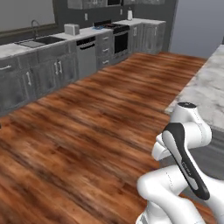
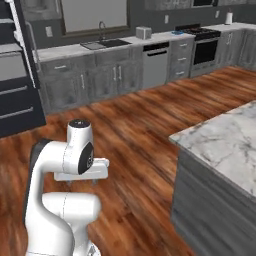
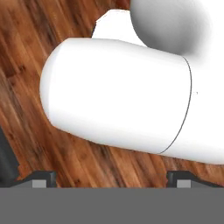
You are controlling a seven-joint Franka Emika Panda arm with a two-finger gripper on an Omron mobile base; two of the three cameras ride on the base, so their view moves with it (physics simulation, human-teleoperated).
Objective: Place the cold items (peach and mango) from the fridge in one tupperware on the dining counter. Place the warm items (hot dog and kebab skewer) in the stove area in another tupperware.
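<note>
So the claw [image 3: 111,178] is hanging wide open right now, its two dark fingertips [image 3: 43,177] well apart with nothing between them, and it's pointing down at the wooden floor [image 3: 26,65], which is what sits directly beneath it. In the right base view the hand is tucked in low against the folded arm, out in the middle of the kitchen floor [image 2: 140,125]. The dining counter [image 2: 225,140], with its marble top, is the closest thing to the claw, off to its right, with a strip of floor between them. The stove [image 2: 202,42] is well away, far ahead of the claw and to the right along the back wall, and on the worktop just beside it there's a small blue thing [image 2: 176,33] that's too tiny for me to identify, so I can't tell you whether it's one of the warm items or a tub. Also far ahead of the claw on that back run: a dishwasher [image 2: 156,65], a toaster [image 2: 143,32] and the sink [image 2: 105,44] under the window. A tall dark unit with shelves [image 2: 15,75] stands off to the claw's left, could be the fridge, and I can't make out what's in it.
</note>
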